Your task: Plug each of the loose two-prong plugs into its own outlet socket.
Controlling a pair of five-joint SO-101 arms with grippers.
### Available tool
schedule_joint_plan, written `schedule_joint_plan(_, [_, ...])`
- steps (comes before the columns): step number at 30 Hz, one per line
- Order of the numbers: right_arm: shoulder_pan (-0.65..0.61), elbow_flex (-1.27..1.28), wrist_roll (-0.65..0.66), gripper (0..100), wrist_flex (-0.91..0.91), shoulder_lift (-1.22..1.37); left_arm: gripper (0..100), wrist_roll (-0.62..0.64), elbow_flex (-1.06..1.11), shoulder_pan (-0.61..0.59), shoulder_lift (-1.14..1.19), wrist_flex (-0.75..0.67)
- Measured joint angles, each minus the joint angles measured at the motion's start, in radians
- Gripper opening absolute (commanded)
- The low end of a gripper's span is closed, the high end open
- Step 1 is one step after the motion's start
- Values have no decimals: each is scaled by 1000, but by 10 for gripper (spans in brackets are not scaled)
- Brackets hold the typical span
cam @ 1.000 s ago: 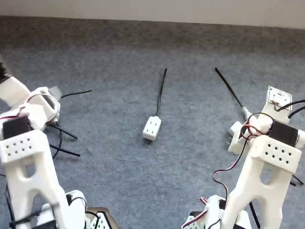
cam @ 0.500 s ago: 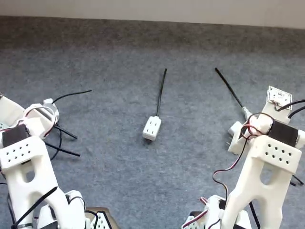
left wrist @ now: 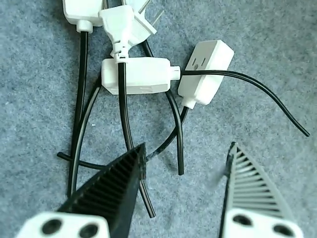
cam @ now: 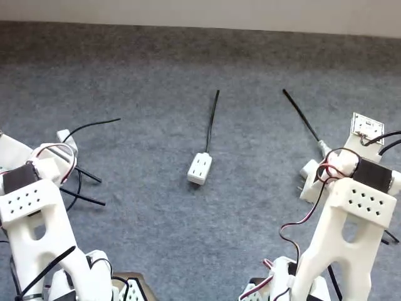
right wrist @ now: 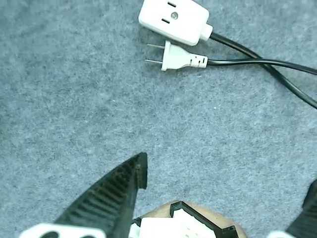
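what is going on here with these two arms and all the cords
Two robot arms are set up to plug loose plugs into sockets, and nothing is gripped yet. The left gripper hangs open over a tangle of black cords with a white two-prong plug and a boxy outlet socket among them. The right gripper is open above a second two-prong plug, which lies unplugged beside a rounded outlet socket. A third socket lies alone on the grey carpet.

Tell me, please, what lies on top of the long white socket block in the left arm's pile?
The tail of a two-prong plug and its black cord cross over the socket block. The strip of block beneath them is covered.
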Motion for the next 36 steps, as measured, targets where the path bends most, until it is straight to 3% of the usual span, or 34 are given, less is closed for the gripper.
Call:
schedule_joint_plan(5, [0, 61, 0, 454, -49, 2, 266, 17, -64, 0, 74, 34])
schedule_joint_plan(19, [0, 69, 0, 454, -63, 2, 264, 29, -417, -41, 717, 158])
schedule_joint_plan(26, [0, 69, 0, 454, -63, 2, 266, 63, -493, -58, 750, 253])
schedule_joint_plan(36, [0, 69, 0, 454, -63, 2, 264, 68, -506, -61, 755, 262])
